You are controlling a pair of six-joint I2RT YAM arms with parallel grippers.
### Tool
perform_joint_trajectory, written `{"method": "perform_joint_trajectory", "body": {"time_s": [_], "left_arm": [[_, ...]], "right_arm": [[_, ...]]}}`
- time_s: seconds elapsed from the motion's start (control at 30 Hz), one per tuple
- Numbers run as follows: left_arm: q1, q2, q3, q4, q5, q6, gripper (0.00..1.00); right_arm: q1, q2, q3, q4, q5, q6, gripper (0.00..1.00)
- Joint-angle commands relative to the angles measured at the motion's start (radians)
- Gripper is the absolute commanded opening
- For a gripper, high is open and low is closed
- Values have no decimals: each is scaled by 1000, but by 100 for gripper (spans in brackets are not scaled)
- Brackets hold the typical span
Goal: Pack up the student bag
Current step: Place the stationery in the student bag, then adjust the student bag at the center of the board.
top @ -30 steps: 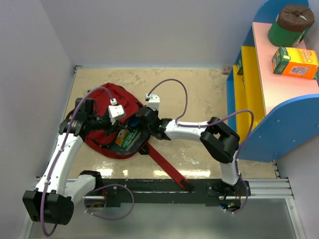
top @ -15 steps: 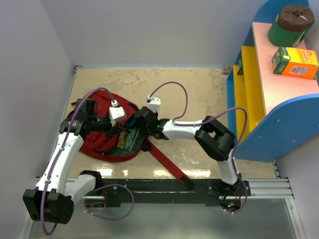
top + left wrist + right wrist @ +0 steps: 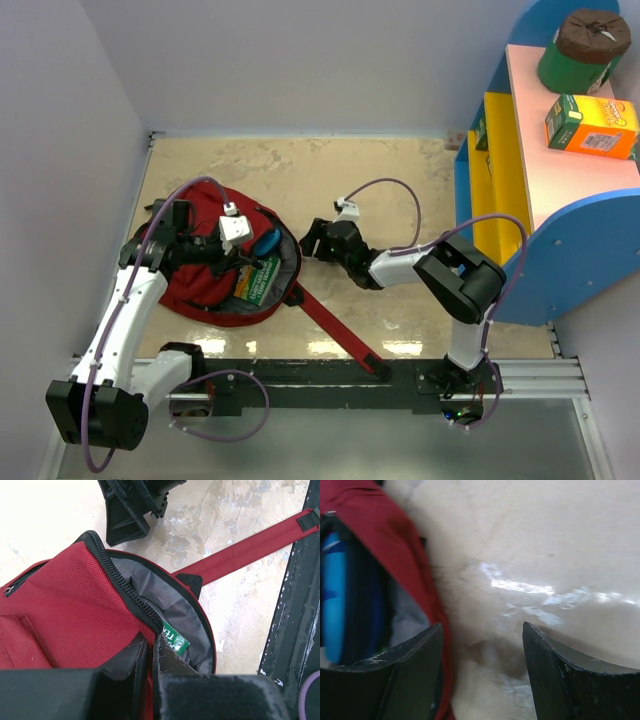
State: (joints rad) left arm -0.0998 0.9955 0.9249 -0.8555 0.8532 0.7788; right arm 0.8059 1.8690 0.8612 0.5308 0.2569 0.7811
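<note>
The student bag (image 3: 190, 285) lies at the left middle of the top view, with its open mouth toward the right. The left gripper (image 3: 150, 647) is clamped on the zipper rim (image 3: 125, 592) and holds it up. The right gripper (image 3: 311, 240) is just right of this mouth, the farther one from it, with jaws apart and empty. Its forearm reaches low and leftward over the table (image 3: 400, 190).

Left hand (image 3: 151, 647) pinching student bag (image 3: 65, 605) zipper rim; green label (image 3: 175, 641) inside.
</note>
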Motion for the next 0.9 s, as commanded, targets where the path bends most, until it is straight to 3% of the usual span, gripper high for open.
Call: {"method": "perform_joint_trajectory", "body": {"time_s": [0.0,0.3,0.43,0.6,0.7,0.77,0.8,0.87], "left_arm": [[-11,-24,26,-7,47,17,0],[-11,-17,26,10,52,0,0],[-11,-18,37,7,49,-1,0],[-11,-26,43,4,49,-3,0],[-11,-28,45,9,44,-4,0],[-11,-23,49,10,40,-4,0],[-11,-23,48,13,37,-4,0],[-11,-18,42,24,27,-9,0]], "right_arm": [[10,-31,-8,195,-142,-5,67],[12,-58,-1,176,-160,-23,62],[18,33,77,8,-150,-45,56],[44,94,114,-46,-107,-91,52],[46,82,124,-11,-149,-112,38],[44,32,139,-9,-147,-117,5],[41,9,156,-35,-131,-140,0],[38,-66,237,-162,-37,-199,0]]}}
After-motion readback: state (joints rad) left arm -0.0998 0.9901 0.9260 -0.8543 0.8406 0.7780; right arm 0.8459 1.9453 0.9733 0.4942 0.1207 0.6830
